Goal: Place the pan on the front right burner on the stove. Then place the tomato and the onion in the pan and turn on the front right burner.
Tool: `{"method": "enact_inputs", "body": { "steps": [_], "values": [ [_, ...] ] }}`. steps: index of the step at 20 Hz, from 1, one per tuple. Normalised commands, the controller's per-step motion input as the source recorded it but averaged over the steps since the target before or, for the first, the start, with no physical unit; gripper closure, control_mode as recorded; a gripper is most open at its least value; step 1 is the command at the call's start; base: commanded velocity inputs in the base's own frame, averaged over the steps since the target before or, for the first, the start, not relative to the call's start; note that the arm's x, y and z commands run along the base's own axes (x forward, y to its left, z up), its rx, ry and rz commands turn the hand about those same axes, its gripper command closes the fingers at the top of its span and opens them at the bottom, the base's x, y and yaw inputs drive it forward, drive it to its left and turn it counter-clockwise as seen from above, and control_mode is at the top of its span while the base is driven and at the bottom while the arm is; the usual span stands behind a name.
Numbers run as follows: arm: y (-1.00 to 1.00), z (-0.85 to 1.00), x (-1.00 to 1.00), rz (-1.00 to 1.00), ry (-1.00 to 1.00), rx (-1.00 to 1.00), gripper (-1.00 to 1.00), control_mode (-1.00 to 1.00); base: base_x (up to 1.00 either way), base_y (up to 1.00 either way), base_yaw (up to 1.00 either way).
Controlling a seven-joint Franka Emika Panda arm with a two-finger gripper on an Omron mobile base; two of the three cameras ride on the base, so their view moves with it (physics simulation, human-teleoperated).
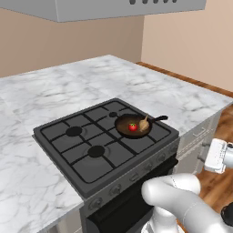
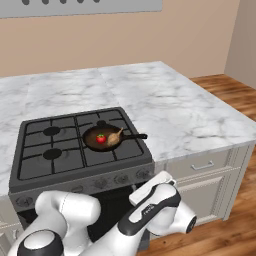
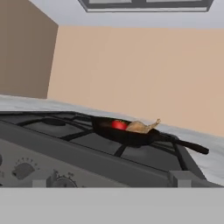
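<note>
Left base view shows the pan (image 1: 133, 126) sitting on the front right burner of the stove (image 1: 68, 152), with the tomato (image 1: 132, 127) and the onion (image 1: 144, 123) inside it. The gripper's jaws are wide apart and hold nothing. Only the knob is left to turn. The gripper could grab the wrong knob (image 3: 16, 169), since they sit close together. The hand view shows the knobs up close; the base views show them small.
</note>
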Motion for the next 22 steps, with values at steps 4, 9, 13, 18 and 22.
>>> {"method": "enact_inputs", "body": {
  "steps": [4,9,13,18,22],
  "values": [
    [0.00,-0.23,0.00,0.00,-0.01,0.00,-1.00,-1.00,0.00,0.00,0.00],
    [0.00,-0.20,0.02,0.00,0.00,0.00,-1.00,-1.00,0.00,0.00,0.00],
    [0.00,-0.06,0.05,0.00,0.00,0.00,-1.00,-1.00,0.00,0.00,0.00],
    [0.05,-0.12,0.12,-0.01,0.00,0.00,-1.00,-1.00,0.00,0.00,0.00],
    [0.11,-0.15,0.19,-0.02,0.00,0.00,-1.00,-1.00,0.00,0.00,0.00]
  ]
}}
